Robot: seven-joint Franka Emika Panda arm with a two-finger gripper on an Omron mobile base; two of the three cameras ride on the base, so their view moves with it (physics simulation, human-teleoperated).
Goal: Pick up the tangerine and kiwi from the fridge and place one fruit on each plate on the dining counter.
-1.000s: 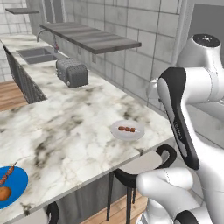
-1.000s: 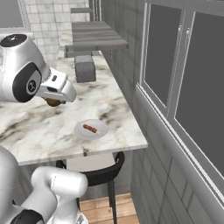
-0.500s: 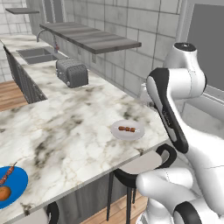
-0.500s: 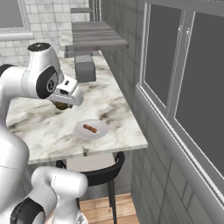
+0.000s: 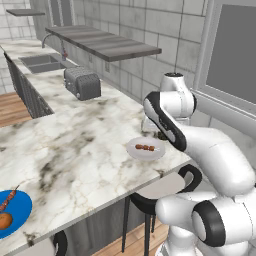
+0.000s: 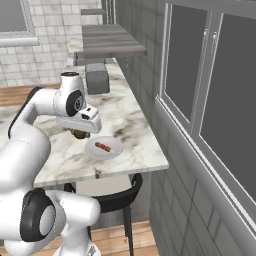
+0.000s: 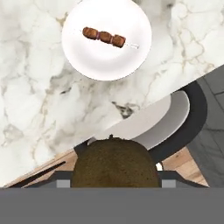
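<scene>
My gripper [image 6: 78,133] is shut on the kiwi [image 7: 114,162], a dark brown ball that also shows in the right base view [image 6: 78,134]. It hangs well above the dining counter's edge, close beside the pale white plate [image 6: 113,144] and not over it. That plate [image 7: 96,57] carries a small brown skewer and lies near the counter's end [image 5: 138,153]. The blue plate [image 5: 19,209] sits at the near left corner, with a skewer and the orange-brown tangerine [image 5: 4,220] on it. The fridge is out of view.
A grey toaster [image 5: 82,83] [image 6: 97,78] stands farther back on the counter, with a sink [image 5: 42,62] beyond it and a shelf above. A black stool [image 6: 116,196] [image 7: 177,118] is tucked under the counter's end. Windows line the right wall.
The arm has swung across the counter and down toward the white plate, carrying the kiwi with it. The plates and the toaster have stayed put.
</scene>
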